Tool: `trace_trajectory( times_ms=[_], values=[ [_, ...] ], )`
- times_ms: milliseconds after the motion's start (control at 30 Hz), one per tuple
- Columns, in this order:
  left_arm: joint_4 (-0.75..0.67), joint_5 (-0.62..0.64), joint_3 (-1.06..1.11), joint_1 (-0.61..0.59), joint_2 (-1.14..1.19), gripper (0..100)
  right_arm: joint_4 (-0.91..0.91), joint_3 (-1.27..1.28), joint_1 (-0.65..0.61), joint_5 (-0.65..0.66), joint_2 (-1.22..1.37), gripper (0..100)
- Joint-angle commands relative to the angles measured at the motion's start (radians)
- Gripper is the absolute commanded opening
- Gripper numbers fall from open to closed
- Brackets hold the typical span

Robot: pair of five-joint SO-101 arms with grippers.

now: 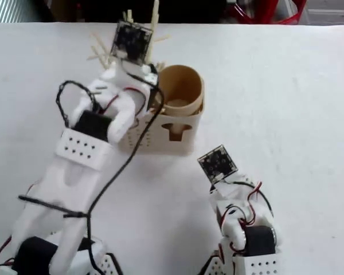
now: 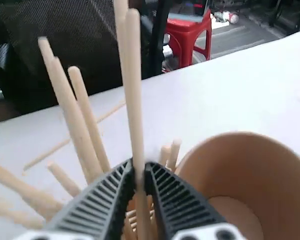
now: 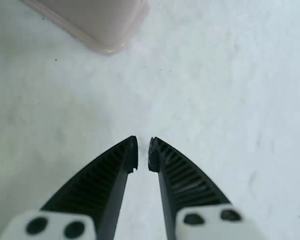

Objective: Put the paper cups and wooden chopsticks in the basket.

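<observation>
A white slotted basket (image 1: 160,140) stands at mid-table with a brown paper cup (image 1: 180,89) upright in its right side. Several wooden chopsticks (image 1: 155,17) stick up from its left side. Over that side my left gripper (image 2: 139,172) is shut on one upright chopstick (image 2: 132,90), with other chopsticks (image 2: 72,125) leaning beside it and the cup (image 2: 240,170) close by. My right gripper (image 3: 143,150) is shut on nothing, just above the bare table, in front of the basket's corner (image 3: 100,25).
A loose chopstick lies on the white table behind the basket's left side, also seen as a thin stick (image 2: 45,155) in the left wrist view. A red stool (image 2: 190,35) stands beyond the table's far edge.
</observation>
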Motion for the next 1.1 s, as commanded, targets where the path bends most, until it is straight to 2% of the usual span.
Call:
trace_trajectory(
  times_ms=[0, 100, 267, 400, 633, 800, 967, 1067],
  values=[
    [-0.012, 0.0, 0.091, -0.015, -0.053, 3, 0.007, -0.005, 0.007, 0.012, -0.012, 4.9],
    [-0.012, -0.026, 0.167, -0.015, -0.176, 5, 0.007, -0.005, 0.007, 0.012, -0.012, 4.9],
    [-0.012, -0.104, 0.238, -0.015, -0.435, 16, 0.005, -0.005, 0.007, 0.012, -0.01, 4.9],
    [0.057, -0.109, 0.196, -0.033, -0.498, 17, 0.004, -0.005, -0.005, 0.012, -0.007, 4.9],
    [0.095, -0.084, 0.035, -0.137, -0.418, 17, 0.007, 0.009, -0.039, 0.014, -0.007, 5.0],
    [0.054, -0.041, -0.028, -0.286, -0.28, 16, 0.007, 0.009, -0.041, 0.014, -0.007, 5.0],
    [0.282, -0.018, -0.074, -0.318, -0.116, 17, 0.007, 0.011, -0.042, 0.014, -0.008, 5.0],
    [0.322, -0.021, -0.074, -0.291, -0.012, 17, 0.007, 0.011, -0.044, 0.015, -0.01, 5.0]
  ],
)
